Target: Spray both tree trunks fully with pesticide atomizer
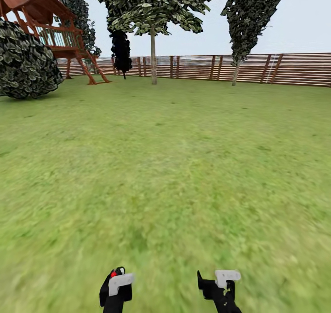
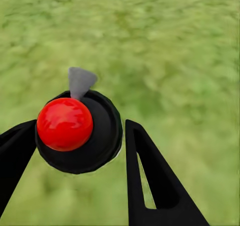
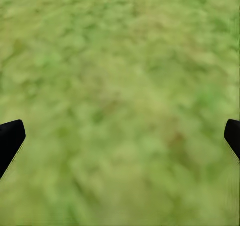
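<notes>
**grasswatcher:** Down at the bottom of the head view, two black arms are seen ending in black fingers, with flat grey-white pieces on the grippers. A round black body with a glossy red ball on top and a small grey cone-shaped tip is pinched in the left gripper (image 1: 116, 283). That is taken to be the pesticide atomizer (image 2: 79, 131). In the left wrist view it is wedged between two black wedge-shaped fingers (image 2: 155, 181), with one finger pressed at each side.

**fence_guy:** Agreed, the left claw is closed around it. The right gripper (image 1: 219, 278) is spread wide, nothing is held, and only blurry turf is seen between its dark fingertips (image 3: 10, 138) in the right wrist view.

**grasswatcher:** The ground is all lawn (image 1: 174, 165), mottled green with yellowish patches, smeared-looking up close and flatter further out. Both grippers are held just above it, apart from each other.

**fence_guy:** The back of the garden is closed off by a brown fence (image 1: 285, 69) made of horizontal slats. A wooden play tower (image 1: 50, 32) with a reddish roof and a ladder is set at the far left, partly hidden by a rounded leafy bush (image 1: 25, 62). Thin-trunked trees (image 1: 153, 23) are lined up near the fence, and one black-leaved shape (image 1: 121, 50) is hung between them. Pale sky is seen above.

**grasswatcher:** All of that is well apart from the atomizer.
</notes>
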Robot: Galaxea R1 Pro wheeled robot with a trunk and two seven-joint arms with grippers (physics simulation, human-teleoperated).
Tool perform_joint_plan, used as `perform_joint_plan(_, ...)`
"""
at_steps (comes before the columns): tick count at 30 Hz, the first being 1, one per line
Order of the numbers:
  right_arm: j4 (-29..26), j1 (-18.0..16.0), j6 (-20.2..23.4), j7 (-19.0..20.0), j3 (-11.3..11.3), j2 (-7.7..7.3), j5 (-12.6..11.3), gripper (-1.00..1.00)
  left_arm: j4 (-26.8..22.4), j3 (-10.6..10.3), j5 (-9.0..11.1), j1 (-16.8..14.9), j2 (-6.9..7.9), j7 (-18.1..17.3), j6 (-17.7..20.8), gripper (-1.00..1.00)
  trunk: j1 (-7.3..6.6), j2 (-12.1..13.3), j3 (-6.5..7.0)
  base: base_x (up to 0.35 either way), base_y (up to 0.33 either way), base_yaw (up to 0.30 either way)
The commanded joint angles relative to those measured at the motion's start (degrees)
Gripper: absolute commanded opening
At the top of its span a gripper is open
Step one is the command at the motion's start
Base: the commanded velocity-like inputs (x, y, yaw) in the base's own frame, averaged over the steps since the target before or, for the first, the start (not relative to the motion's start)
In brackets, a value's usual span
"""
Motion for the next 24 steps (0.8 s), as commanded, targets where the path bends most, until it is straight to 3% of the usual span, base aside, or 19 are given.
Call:
perform_joint_plan(1, -0.09, -0.01, 0.38, -0.35, 0.11, -0.02, 0.13, 1.00, -0.03, -0.35, 0.53, -0.08, 0.08, 0.31, -0.41, -1.00, 0.02, -0.02, -0.05, 0.335, 0.000, 0.000)
perform_joint_plan(17, -0.06, 0.00, 0.38, -0.36, 0.14, -0.01, 0.14, 1.00, -0.34, -0.27, 0.58, -0.08, 0.11, 0.44, -0.27, -1.00, 0.02, -0.02, -0.05, 0.335, 0.000, 0.000)
perform_joint_plan(21, -0.12, 0.02, 0.38, -0.19, 0.16, -0.01, 0.14, 1.00, -1.09, -0.38, 0.54, -0.36, 0.09, 4.78, 0.32, -1.00, 0.02, -0.02, -0.05, 0.335, 0.000, 0.000)
perform_joint_plan(24, -0.14, 0.06, 0.38, -0.12, 0.19, 0.00, 0.14, 1.00, -2.12, -0.38, 0.58, -1.04, 0.04, 6.75, 2.82, -1.00, 0.02, -0.02, -0.05, 0.335, 0.000, 0.000)
